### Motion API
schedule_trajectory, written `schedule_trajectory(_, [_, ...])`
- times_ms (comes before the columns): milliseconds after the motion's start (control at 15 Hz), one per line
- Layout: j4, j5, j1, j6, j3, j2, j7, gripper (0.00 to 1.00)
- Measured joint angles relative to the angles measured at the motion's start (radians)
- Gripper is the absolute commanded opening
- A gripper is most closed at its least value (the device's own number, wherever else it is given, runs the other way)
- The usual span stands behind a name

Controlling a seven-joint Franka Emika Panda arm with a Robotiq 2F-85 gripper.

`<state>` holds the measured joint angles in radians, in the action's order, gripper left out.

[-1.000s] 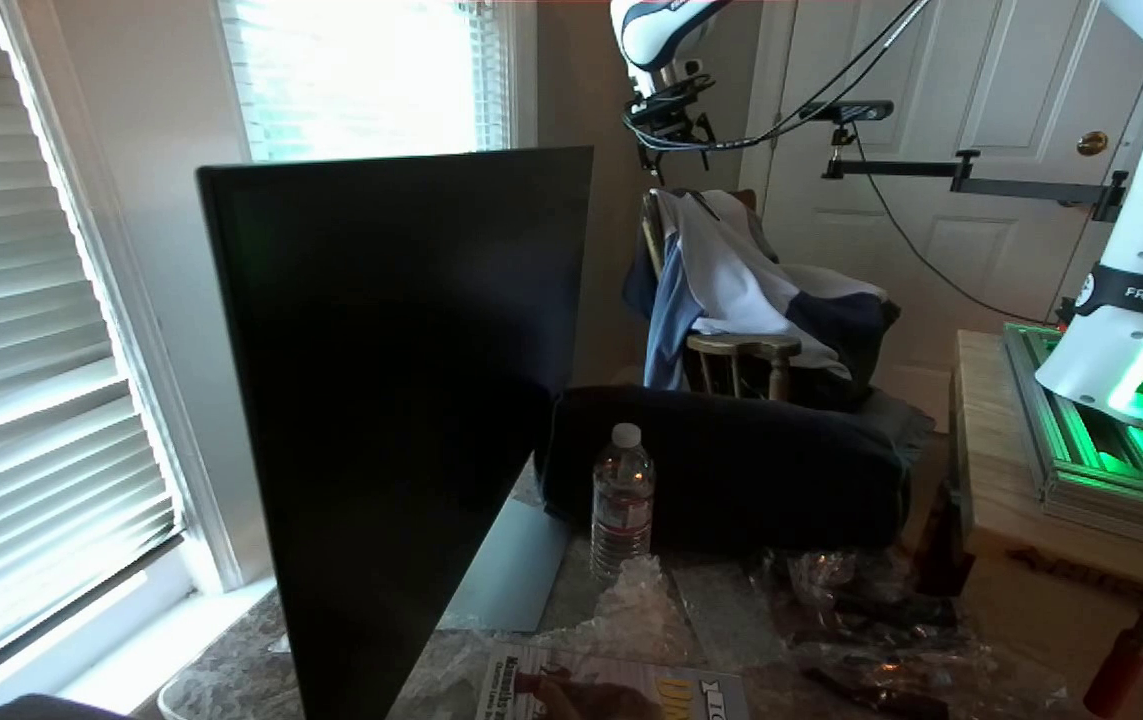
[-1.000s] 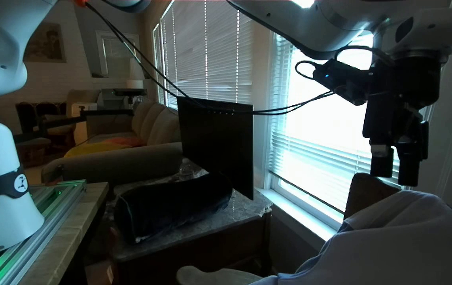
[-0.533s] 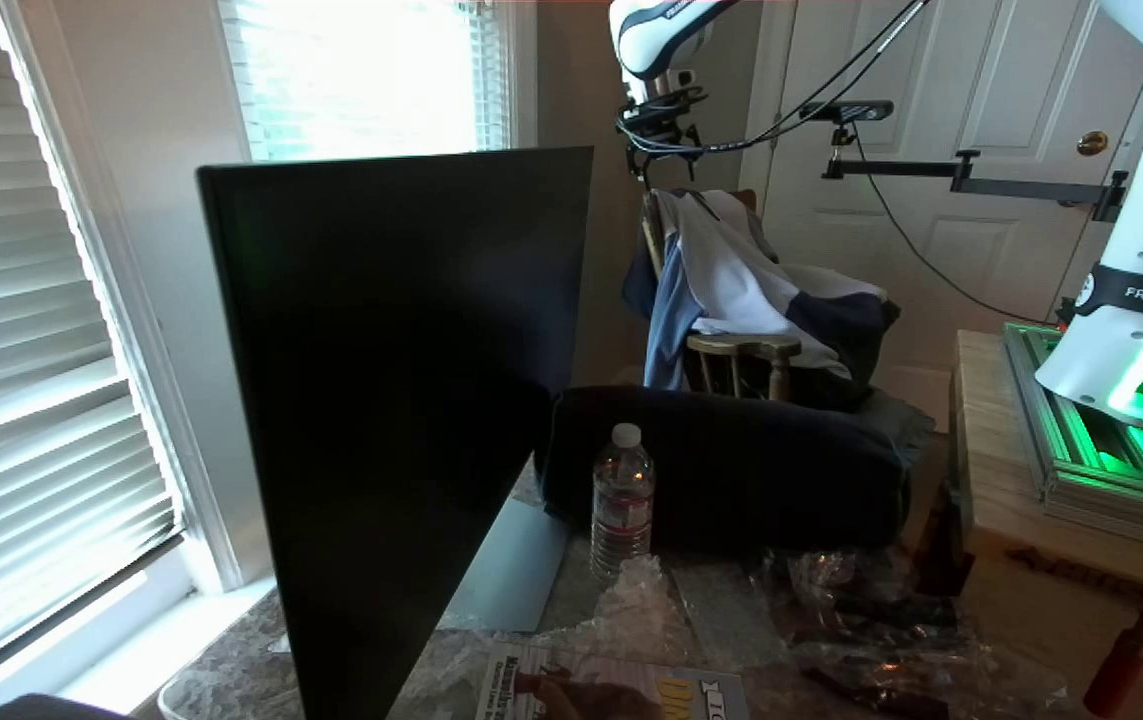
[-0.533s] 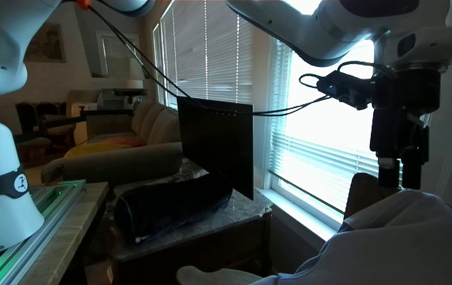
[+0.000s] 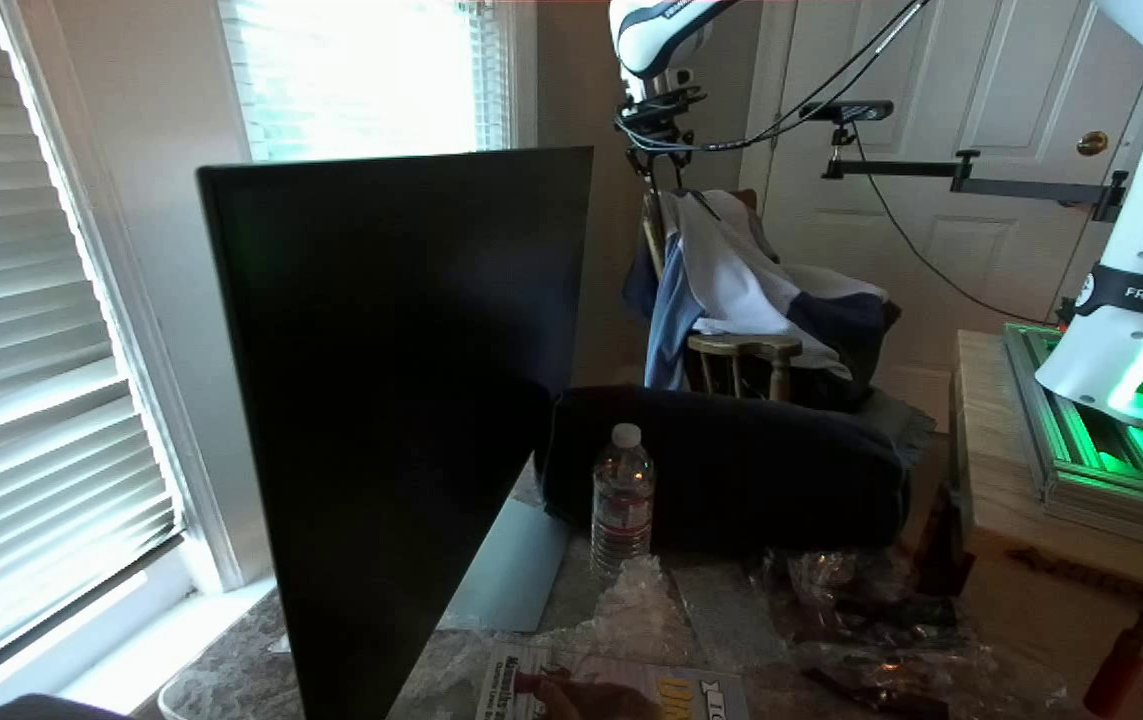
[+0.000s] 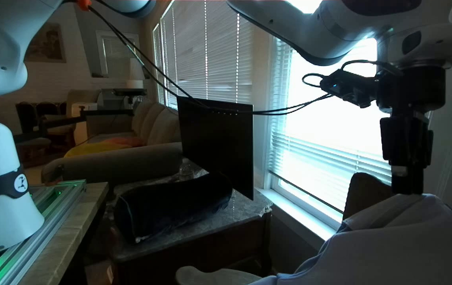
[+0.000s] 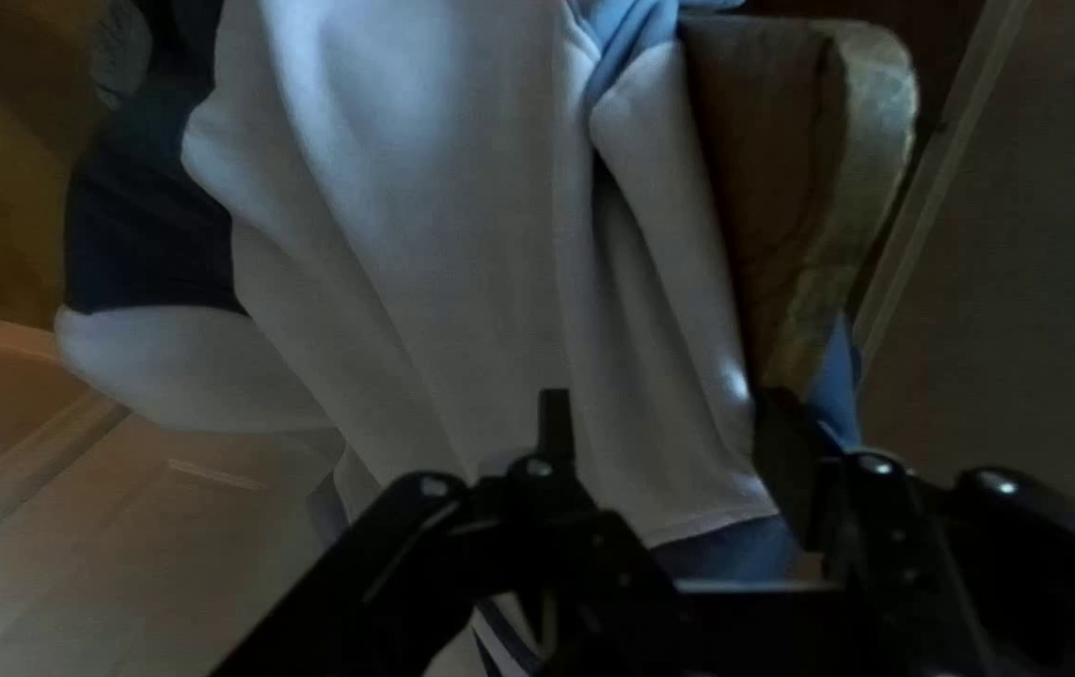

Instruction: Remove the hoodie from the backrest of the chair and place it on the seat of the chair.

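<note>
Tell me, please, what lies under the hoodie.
The hoodie drapes over a wooden backrest; one end shows bare in the wrist view. Most of the backrest is covered, so I cannot see whether anything else lies underneath.

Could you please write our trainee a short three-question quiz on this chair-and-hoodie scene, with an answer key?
1. What does the hoodie hang over?
2. True or false: the gripper has its jaws apart in the wrist view.
3. Choose one. The bottle is:
a) lying on its side
b) standing upright
c) upside down

Key:
1. The backrest.
2. True.
3. b
</note>
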<state>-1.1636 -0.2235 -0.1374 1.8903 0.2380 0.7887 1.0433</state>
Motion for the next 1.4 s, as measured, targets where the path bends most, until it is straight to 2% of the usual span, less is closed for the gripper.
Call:
schedule_trajectory(200, [0.004, 0.0, 0.0, 0.0, 0.0, 0.002, -0.004, 0.39])
schedule_trajectory(400, [0.01, 0.0, 0.0, 0.0, 0.0, 0.007, -0.013, 0.53])
schedule_trajectory(600, [0.023, 0.0, 0.0, 0.002, 0.003, 0.019, -0.025, 0.58])
schedule_trajectory(800, [0.034, 0.0, 0.0, 0.007, 0.008, 0.038, -0.033, 0.57])
schedule_trajectory(1133, [0.062, -0.003, 0.0, 0.028, 0.019, 0.092, -0.04, 0.53])
schedule_trajectory(1267, [0.084, -0.003, 0.0, 0.029, 0.023, 0.109, -0.044, 0.48])
schedule_trajectory(1400, [0.102, -0.003, 0.001, 0.029, 0.024, 0.121, -0.048, 0.3])
